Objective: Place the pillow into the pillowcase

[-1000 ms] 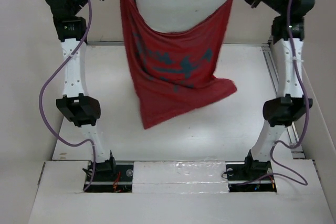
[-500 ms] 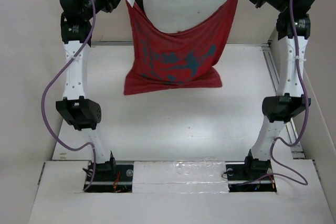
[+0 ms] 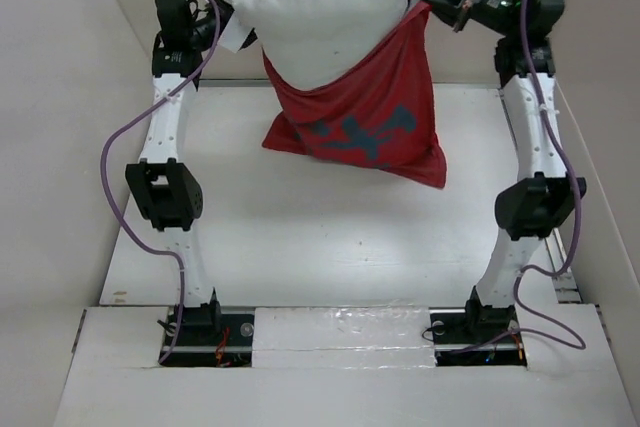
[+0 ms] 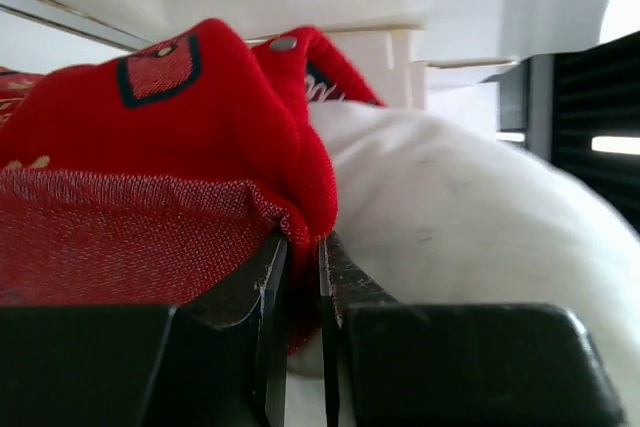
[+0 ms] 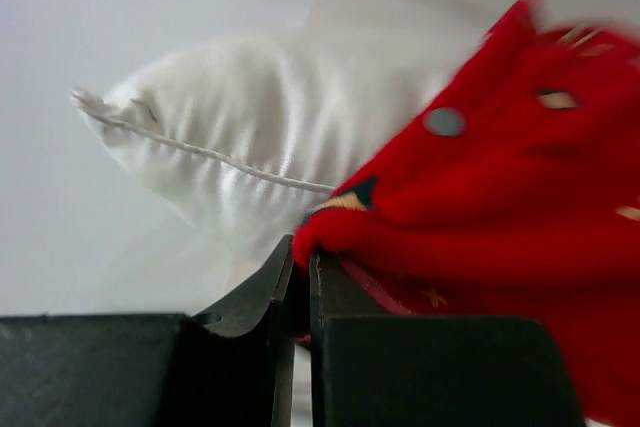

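aloft, left gripper [image 4: 303, 247] and right gripper [image 5: 300, 259] each clamped narrow on a top edge of the pillowcase [image 3: 375, 112]; pillow [image 3: 325, 12] sits partly inside it, upper half sticking out between the arms.

1. You have a white table [image 3: 330, 247], with pale walls [image 3: 60, 147] standing at its left, far and right sides.
2. At its near edge, the left arm base [image 3: 195, 332] and the right arm base [image 3: 478, 332] sit bolted down, well apart.
3. A metal rail [image 3: 566, 282] runs along its right edge.
4. The red pillowcase [image 3: 370, 117] hangs with its lower edge at the far part of the top; you cannot tell whether it rests there.
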Robot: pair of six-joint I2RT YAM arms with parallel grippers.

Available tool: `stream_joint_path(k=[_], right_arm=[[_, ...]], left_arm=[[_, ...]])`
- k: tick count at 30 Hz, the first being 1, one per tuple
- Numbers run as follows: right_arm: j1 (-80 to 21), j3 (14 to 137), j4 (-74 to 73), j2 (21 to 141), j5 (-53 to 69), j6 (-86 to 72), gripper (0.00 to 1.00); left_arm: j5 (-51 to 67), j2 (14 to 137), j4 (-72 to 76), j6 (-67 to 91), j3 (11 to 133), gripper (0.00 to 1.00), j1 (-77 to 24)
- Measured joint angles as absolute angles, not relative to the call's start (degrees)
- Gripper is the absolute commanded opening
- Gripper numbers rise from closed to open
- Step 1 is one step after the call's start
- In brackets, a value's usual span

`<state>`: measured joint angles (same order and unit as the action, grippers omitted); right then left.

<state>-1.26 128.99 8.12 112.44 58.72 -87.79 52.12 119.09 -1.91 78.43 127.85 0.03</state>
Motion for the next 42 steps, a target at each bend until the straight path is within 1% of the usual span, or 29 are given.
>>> stream_joint_path(k=[2,5,7,9,13,16,18,21,22,24,26,27,28,30,31,32,34,35,37,38,39,40,42], right_arm=[[2.4,130.1,0.3,111.3,53.3,-83.3,0.00],[7.5,134.3,-12.3,110.7,46.4,-76.0,0.00],[9.1,139.6,-20.5,111.5,43.0,-71.9,0.00],[9.2,144.6,-26.5,112.2,40.7,-69.1,0.00],[8.6,145.7,-29.0,110.4,39.2,-67.7,0.00],[8.5,146.2,-27.3,110.6,43.7,-67.7,0.00],[8.1,147.9,-25.0,112.3,47.7,-67.5,0.00],[7.0,146.4,-21.9,113.5,51.9,-67.0,0.00],[6.6,145.1,-21.3,113.6,53.1,-66.9,0.00],[6.2,144.2,-21.3,114.5,54.8,-66.8,0.00],[5.8,145.4,-21.1,116.1,56.5,-67.7,0.00],[5.8,145.5,-18.4,116.7,57.8,-69.6,0.00],[5.9,144.7,-12.3,116.9,59.1,-72.9,0.00],[6.4,139.7,6.1,116.2,60.6,-84.7,0.00],[7.0,139.1,14.1,116.3,60.8,-90.3,0.00],[7.6,140.7,19.7,117.2,60.9,-95.1,0.00],[9.3,148.8,28.8,120.7,60.4,-101.7,0.00],[10.4,150.7,33.0,121.2,59.4,-104.1,0.00],[12.3,149.0,39.3,118.6,57.1,-107.5,0.00],[13.0,145.8,38.8,115.4,56.3,-108.1,0.00],[13.3,143.2,34.9,112.0,55.5,-106.7,0.00],[13.2,142.9,28.0,109.6,54.1,-101.6,0.00],[11.3,147.7,12.0,107.9,50.5,-90.9,0.00]], left_arm=[[51.6,118.0,-4.7,75.1,127.8,0.00,0.0],[52.5,114.5,-2.4,75.9,127.2,0.00,0.8],[54.1,113.2,1.1,80.8,130.8,0.00,1.9],[55.5,114.4,5.7,87.2,138.8,0.00,3.0],[55.6,113.9,20.6,99.9,145.6,0.00,5.4],[55.4,113.0,28.7,104.4,145.8,0.00,6.9],[55.5,112.3,34.3,105.5,143.8,0.00,7.2],[55.9,107.7,38.9,104.7,133.2,0.00,7.0],[56.2,105.8,39.3,104.6,128.9,0.00,6.9],[57.4,104.4,39.4,104.2,124.5,0.00,6.9],[58.1,105.3,36.8,104.4,125.3,0.00,7.1],[58.0,106.3,36.1,105.2,126.8,0.00,7.4],[57.8,107.5,36.0,106.1,128.8,0.00,7.8],[56.3,110.6,36.6,108.6,134.6,0.00,9.0],[55.0,111.8,37.5,109.6,137.2,0.00,9.7],[53.8,112.7,38.5,110.3,139.5,0.00,10.5],[51.7,113.3,40.4,111.4,142.8,0.00,12.1],[50.5,113.3,42.3,111.7,143.4,0.00,12.7],[49.1,111.7,44.6,112.2,143.0,0.00,13.3],[48.6,109.6,44.1,112.2,140.8,0.00,13.2],[48.3,106.9,41.7,111.3,137.8,0.00,12.6],[47.6,104.3,38.0,108.9,135.7,0.00,11.8],[45.8,100.1,27.2,103.5,133.1,0.00,9.8]])
